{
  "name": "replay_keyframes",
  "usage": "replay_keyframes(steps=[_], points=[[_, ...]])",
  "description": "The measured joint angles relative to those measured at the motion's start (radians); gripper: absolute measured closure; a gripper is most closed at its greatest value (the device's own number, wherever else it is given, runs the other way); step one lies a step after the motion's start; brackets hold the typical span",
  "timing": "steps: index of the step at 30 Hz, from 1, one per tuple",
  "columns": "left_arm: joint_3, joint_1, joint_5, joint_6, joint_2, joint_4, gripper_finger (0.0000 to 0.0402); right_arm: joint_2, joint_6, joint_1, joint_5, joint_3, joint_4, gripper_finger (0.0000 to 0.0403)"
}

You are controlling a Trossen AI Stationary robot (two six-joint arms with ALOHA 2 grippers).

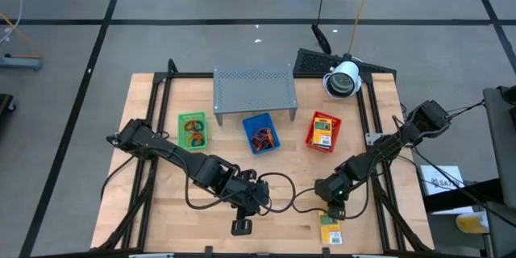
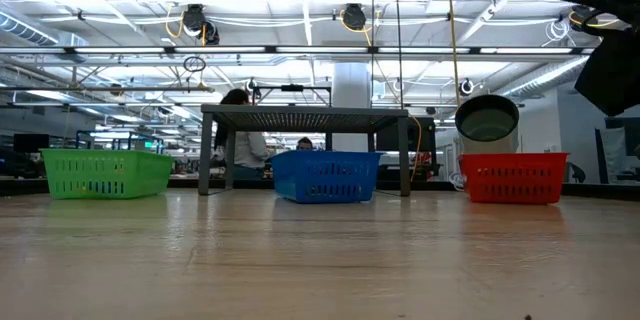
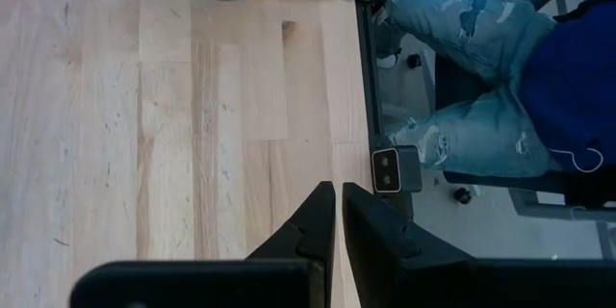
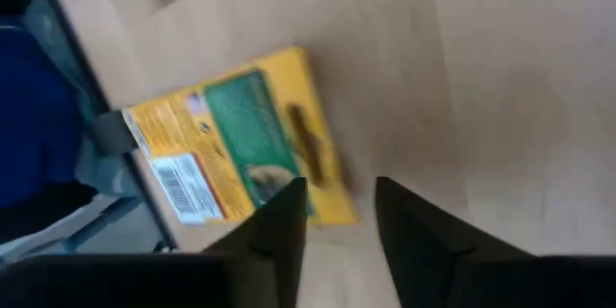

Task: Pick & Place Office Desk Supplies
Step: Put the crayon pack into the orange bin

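At worktop [image 1: 161, 210] front edge, my right hand [image 4: 337, 221] hovering, fingers apart, over last yellow packet [image 4: 236, 144]; left hand [image 3: 337, 212] closed, idling; trays already holding supplies.

Right end effector [image 1: 331, 210] above yellow packet [image 1: 330, 230]

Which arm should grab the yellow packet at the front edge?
Right. The right gripper is open and sits just beside the yellow packet at the table's front edge. The left gripper is shut and empty, farther along that edge from the packet.
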Motion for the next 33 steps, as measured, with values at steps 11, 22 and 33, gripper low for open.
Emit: replay_keyframes(steps=[11,22,33], points=[[0.0,0.0,-0.001,-0.002,0.0,-0.002,0.0371,0.0,-0.095,-0.011,-0.001,0.0,0.123,0.0398],[0.0,0.0,-0.002,-0.006,0.0,-0.002,0.0371,0.0,-0.091,-0.026,-0.019,0.0,0.123,0.0364],[0.0,0.0,-0.002,-0.01,0.0,-0.003,0.0371,0.0,-0.094,-0.026,-0.03,0.001,0.122,0.0313]])
